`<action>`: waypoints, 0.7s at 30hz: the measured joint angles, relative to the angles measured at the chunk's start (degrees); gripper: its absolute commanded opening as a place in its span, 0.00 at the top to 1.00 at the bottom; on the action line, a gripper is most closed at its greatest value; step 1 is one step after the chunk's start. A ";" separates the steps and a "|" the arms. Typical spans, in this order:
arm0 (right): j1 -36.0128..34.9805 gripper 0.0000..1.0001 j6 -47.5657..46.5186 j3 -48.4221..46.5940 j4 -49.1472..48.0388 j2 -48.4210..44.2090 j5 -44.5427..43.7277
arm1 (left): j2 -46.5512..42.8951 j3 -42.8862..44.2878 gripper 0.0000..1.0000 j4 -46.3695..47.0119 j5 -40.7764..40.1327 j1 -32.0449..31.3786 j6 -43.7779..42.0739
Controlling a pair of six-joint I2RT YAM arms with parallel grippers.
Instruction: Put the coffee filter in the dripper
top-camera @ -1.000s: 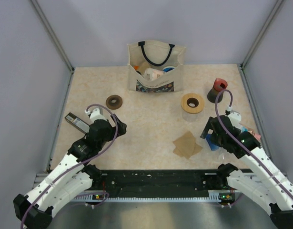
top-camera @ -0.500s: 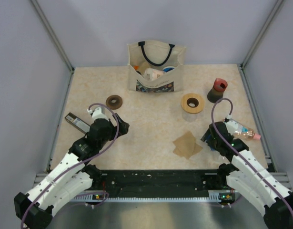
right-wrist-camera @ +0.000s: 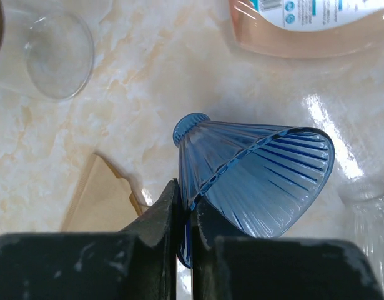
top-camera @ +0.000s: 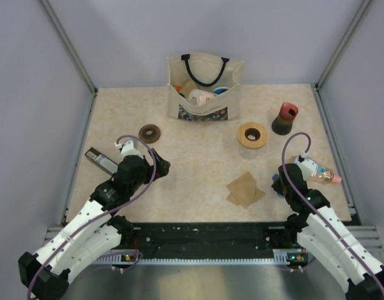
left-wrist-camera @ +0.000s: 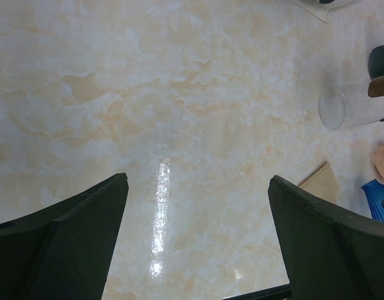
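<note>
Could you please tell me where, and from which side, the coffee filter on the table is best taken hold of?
Likely the left edge of the coffee filter, approached from above by the open left gripper. It lies flat on the table, so only a thin edge can be pinched, and the right gripper is shut on the dripper.

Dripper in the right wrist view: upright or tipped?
Tipped on its side. The dripper shows its narrow neck pointing left and ribbed mouth opening right; the right gripper is shut on its rim.
</note>
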State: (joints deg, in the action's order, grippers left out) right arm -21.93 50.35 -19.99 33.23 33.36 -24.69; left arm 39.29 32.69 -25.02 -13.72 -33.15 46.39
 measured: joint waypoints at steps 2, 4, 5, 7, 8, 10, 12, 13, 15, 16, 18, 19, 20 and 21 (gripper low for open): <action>0.00 1.00 -2.62 -2.51 1.97 0.07 0.59 | 0.00 0.00 0.01 0.20 0.00 0.00 0.02; 0.00 1.00 -5.62 -7.10 4.24 1.07 1.42 | 0.00 0.00 0.01 0.52 0.13 0.00 0.00; 0.00 1.00 -7.39 -9.86 5.09 1.77 1.84 | 0.02 0.00 0.01 0.66 0.24 0.00 0.00; 0.00 1.00 -10.93 -15.82 6.93 3.43 2.32 | 0.24 0.00 0.01 0.96 0.42 0.00 -0.02; 0.00 1.00 -13.09 -19.19 7.52 4.48 2.36 | 0.44 0.00 0.01 1.14 0.42 0.00 -0.04; 0.00 1.00 -17.73 -25.31 7.65 6.38 2.60 | 1.18 0.02 0.01 1.44 0.44 0.00 -0.09; 0.00 1.00 -22.36 -30.49 7.06 8.46 2.91 | 1.90 0.13 0.01 1.46 0.63 0.00 -0.11; 0.00 1.00 -24.41 -32.39 6.62 9.49 3.23 | 2.16 0.24 0.01 1.46 0.70 0.00 -0.15; 0.00 1.00 -28.87 -35.60 5.40 11.72 4.26 | 2.64 0.48 0.01 1.55 0.87 0.00 -0.35; 0.00 1.00 -30.99 -36.89 4.83 12.96 4.92 | 2.78 0.61 0.01 1.55 0.85 0.00 -0.52; 0.00 1.00 -35.15 -39.41 4.04 16.15 6.51 | 3.04 0.96 0.01 1.60 0.85 0.00 -0.76; 0.00 1.00 -36.83 -40.44 3.72 17.42 7.23 | 3.17 1.09 0.01 1.70 0.85 0.00 -0.94; 0.00 1.00 -38.91 -41.88 3.19 19.52 8.44 | 3.32 1.27 0.01 1.84 0.85 0.00 -1.09; -0.02 1.00 -40.37 -42.69 2.73 21.05 9.27 | 3.41 1.36 0.01 1.92 0.85 0.00 -1.16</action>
State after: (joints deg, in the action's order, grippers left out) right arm -21.96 9.98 -62.67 35.97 54.41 -15.42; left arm 42.70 34.04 -23.09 -12.86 -33.15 45.23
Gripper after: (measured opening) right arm 0.040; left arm 0.990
